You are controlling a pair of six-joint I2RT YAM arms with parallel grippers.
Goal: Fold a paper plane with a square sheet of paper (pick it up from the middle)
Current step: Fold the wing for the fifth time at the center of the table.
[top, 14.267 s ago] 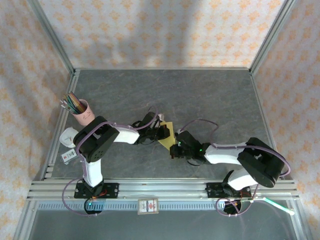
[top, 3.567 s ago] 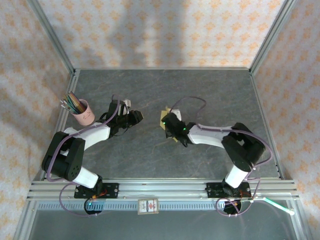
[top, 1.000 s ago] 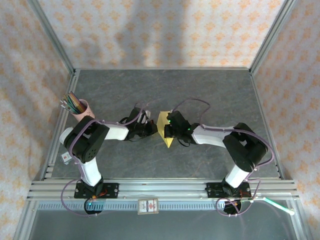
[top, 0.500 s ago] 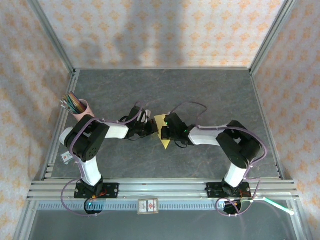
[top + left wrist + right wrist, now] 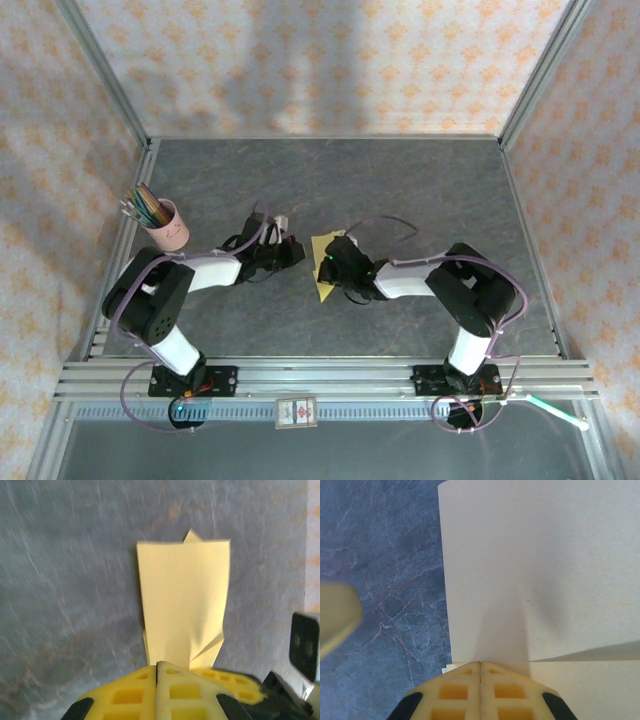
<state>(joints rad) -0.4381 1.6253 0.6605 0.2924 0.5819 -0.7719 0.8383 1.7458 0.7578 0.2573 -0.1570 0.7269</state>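
Both arms are stretched in toward the middle of the table [image 5: 420,180], only the right one over the sheet of paper [image 5: 323,287]. It's yellow, already creased, and lying flat on the grey marbled surface with one point aimed back at the arm bases. The left fingers [image 5: 142,687] are pressed together, seam tight, no gap at all, sitting just off to the left of the folded sheet. From the left wrist camera the paper runs away from them as a tall narrow panel, with a small peak poking out at the far edge and a crumpled wrinkle close to the tips. They neither pinch the paper nor rest on it. The right fingers [image 5: 495,687] are closed flush, tips down over the pale sheet, a fold line slanting off to their right, nothing visibly clamped between them. Well apart, off at the left side of the table, stands a pink cup [image 5: 170,232] stuffed with coloured pencils [image 5: 146,205]. On the front rail [image 5: 400,372] sits a small card [image 5: 297,411], red and white, its print too small to read.
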